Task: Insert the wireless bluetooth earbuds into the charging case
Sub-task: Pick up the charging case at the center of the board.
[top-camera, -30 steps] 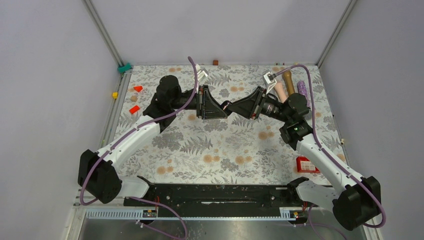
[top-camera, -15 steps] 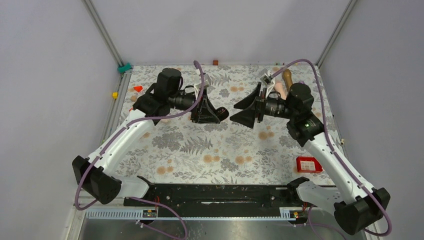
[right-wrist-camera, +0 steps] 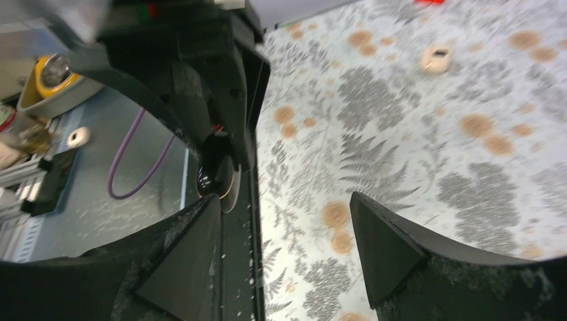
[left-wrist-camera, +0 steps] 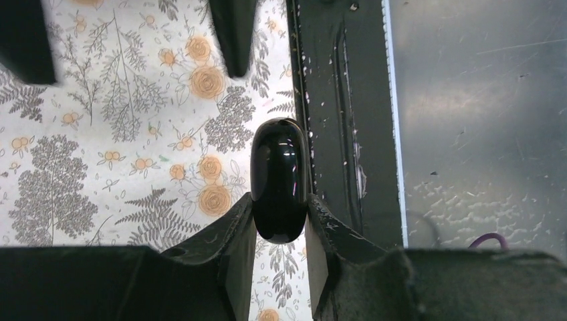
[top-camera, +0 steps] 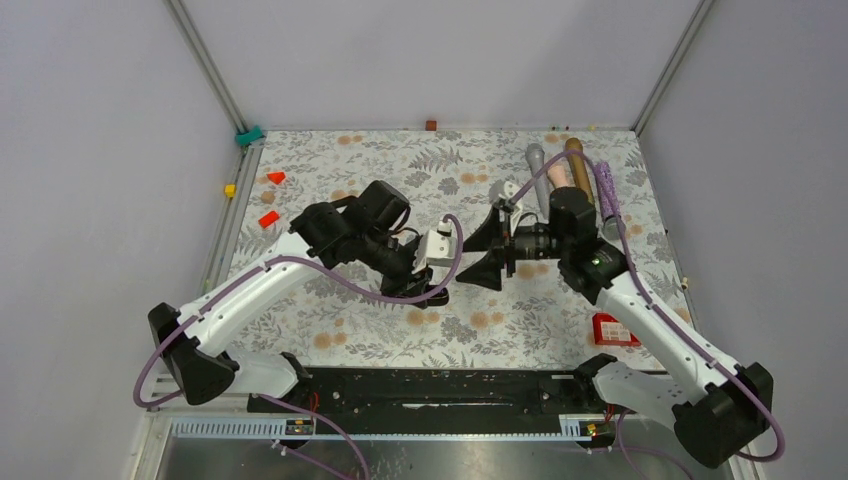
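Observation:
My left gripper (left-wrist-camera: 279, 200) is shut on the charging case (left-wrist-camera: 279, 167), a glossy black pebble held by its lower half. In the right wrist view the case (right-wrist-camera: 217, 179) shows a cream rim. In the top view the left gripper (top-camera: 432, 292) sits just left of centre, pointing at the near edge. My right gripper (top-camera: 475, 255) stands open close to its right, nothing between its fingers (right-wrist-camera: 284, 200). Its fingertips (left-wrist-camera: 231, 33) show above the case. A tiny cream piece with a dark mark (right-wrist-camera: 434, 57) lies far off on the mat; I cannot tell whether it is an earbud.
The black base rail (left-wrist-camera: 334, 100) and a grey metal plate (left-wrist-camera: 481, 134) run beside the floral mat (left-wrist-camera: 100, 134). Several cylinders (top-camera: 560, 170) lie at the back right. A red box (top-camera: 612, 328) sits at the right edge, red wedges (top-camera: 268, 218) at the left.
The right gripper has opened. The left arm has swung the case away from mid-table toward the near edge, and the right arm has followed nearer.

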`<state>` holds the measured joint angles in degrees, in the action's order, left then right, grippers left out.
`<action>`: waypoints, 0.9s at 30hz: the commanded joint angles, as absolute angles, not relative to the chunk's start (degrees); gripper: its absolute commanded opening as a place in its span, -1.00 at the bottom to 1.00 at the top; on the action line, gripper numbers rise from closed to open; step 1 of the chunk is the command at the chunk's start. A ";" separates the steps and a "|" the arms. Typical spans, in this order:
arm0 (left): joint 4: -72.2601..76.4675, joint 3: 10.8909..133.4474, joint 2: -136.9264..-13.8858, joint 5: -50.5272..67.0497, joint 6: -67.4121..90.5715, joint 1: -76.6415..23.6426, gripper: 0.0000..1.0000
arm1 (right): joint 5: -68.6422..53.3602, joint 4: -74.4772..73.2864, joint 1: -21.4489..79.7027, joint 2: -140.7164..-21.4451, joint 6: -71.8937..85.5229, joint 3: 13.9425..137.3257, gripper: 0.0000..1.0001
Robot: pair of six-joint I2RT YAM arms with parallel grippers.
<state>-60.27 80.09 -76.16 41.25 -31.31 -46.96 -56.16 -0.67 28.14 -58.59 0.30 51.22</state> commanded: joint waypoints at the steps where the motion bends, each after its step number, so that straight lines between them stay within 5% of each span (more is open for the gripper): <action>1: -60.77 80.56 -76.88 36.72 -33.79 -47.37 -0.84 | -57.40 5.64 31.67 -59.68 -0.90 48.29 0.56; 27: -58.89 81.70 -80.49 35.43 -30.83 -48.66 -0.96 | -56.59 16.38 37.35 -60.59 1.72 39.63 0.40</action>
